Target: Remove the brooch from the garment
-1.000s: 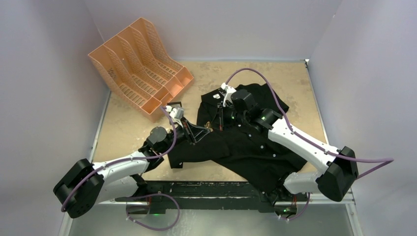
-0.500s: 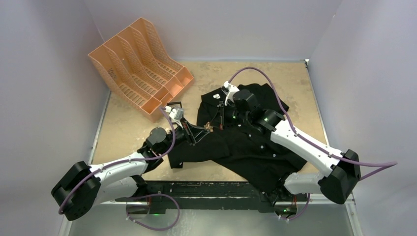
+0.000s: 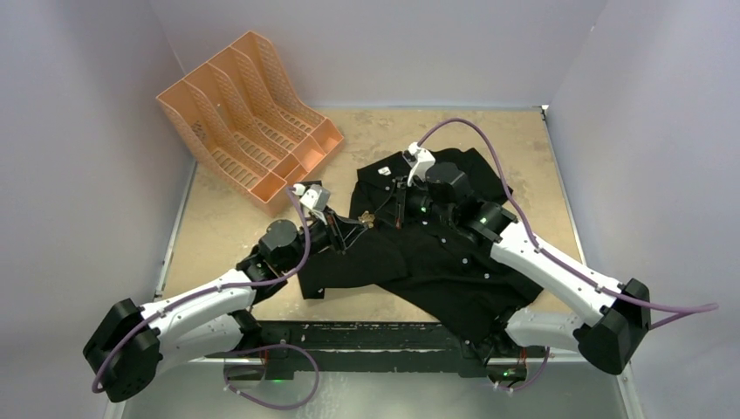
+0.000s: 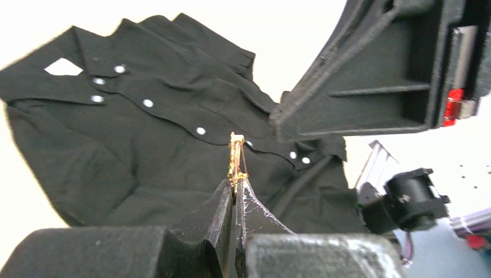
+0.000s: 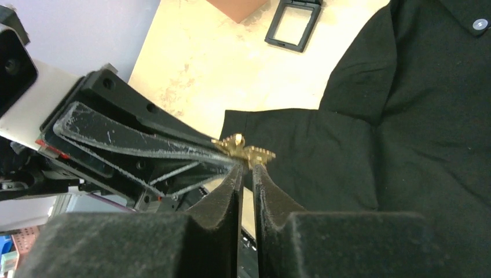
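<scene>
A: Brooch (image 4: 236, 157) position is to be logged. The scene is to be taken from the largest item down.

B: The bench (image 3: 227, 236) is noted. The garment (image 3: 436, 262) is spread flat on it, collar toward the far side. No fold is seen drawn up toward either arm.

A: What has been altered in the last second?

B: The right arm has been raised a little. The left arm has been pushed slightly forward, and the brooch has been carried a touch farther from the bases with it. The right claw (image 5: 246, 169) has been eased, and a narrow slit is now shown between its pads. The brooch sits just at the slit's mouth. Whether its edge is nipped there or only touched cannot be told.

A: And the left claw (image 4: 234, 186)?

B: It is pressed together on the brooch's lower end. In the left wrist view the gold leaf is seen standing upright out of the tips. The black cloth lies well behind it and nothing is seen trailing back to it.

A: What is to be read from that?

B: The hold is judged to be passing to the left claw alone. The brooch is judged free of the garment and held in the air over its left shoulder. The removal is therefore taken as nearly done. Only a sliver of metal is gripped, so a twist or slip is to be guarded against while the right claw is backed away.
</scene>
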Controlling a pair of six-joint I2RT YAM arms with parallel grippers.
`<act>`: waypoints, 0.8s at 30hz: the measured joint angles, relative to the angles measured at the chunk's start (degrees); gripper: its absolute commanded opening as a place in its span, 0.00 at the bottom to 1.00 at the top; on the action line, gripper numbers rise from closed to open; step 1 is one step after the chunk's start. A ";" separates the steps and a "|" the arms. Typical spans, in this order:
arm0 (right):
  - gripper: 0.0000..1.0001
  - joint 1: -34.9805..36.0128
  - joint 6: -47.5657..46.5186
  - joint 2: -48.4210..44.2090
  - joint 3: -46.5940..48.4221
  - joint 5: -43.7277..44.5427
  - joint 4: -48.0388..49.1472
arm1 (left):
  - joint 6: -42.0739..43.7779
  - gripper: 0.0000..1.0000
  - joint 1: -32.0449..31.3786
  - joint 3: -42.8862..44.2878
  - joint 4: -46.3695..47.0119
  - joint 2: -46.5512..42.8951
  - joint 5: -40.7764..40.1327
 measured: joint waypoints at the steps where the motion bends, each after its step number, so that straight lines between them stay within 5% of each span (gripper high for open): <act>1: 0.22 0.00 0.04 -0.46 -0.35 -0.02 0.24 | 1.27 0.00 0.00 0.46 -1.14 -0.31 -0.79; 11: 0.61 0.00 2.21 -4.68 -4.85 0.02 2.99 | 19.08 0.00 -1.66 4.13 -10.67 0.07 -10.27; 24: 0.61 -1.66 9.99 -5.29 -15.41 1.57 17.64 | 35.12 0.00 -6.97 5.53 -9.75 1.42 -15.41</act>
